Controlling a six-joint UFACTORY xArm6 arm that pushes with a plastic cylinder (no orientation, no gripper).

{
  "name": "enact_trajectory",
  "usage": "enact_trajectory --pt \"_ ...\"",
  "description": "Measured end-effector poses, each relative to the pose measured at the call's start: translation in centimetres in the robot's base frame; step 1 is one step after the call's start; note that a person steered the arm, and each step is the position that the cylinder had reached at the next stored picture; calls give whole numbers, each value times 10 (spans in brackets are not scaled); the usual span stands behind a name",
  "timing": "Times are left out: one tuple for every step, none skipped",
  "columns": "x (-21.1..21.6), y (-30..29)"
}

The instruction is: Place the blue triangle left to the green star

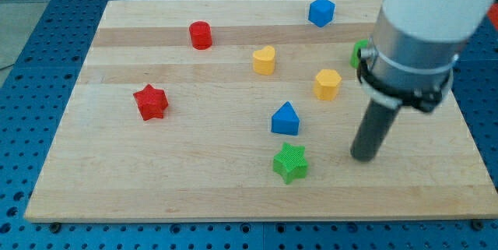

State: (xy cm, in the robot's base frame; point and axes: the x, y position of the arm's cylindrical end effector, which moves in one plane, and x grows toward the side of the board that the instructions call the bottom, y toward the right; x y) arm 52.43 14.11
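Note:
The blue triangle (285,119) lies on the wooden board, just above the green star (291,163) and close to it. My tip (363,157) rests on the board to the right of the green star, about a hand's width away, and below-right of the blue triangle. It touches neither block.
A red star (151,102) lies at the left, a red cylinder (201,35) at upper left. A yellow heart (264,60) and a yellow block (327,84) lie mid-board. A blue block (320,12) sits at the top. A green block (359,52) is half hidden behind the arm.

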Motion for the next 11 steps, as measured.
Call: enact_trajectory --pt "-54 -15" --pt "-65 -74" --pt "-37 -146" --pt "-31 -189" --pt "-46 -187" --pt "-54 -140" --pt "-43 -121" --pt "-17 -161" --pt "-5 -189" --pt "-16 -187" --pt "-9 -217"
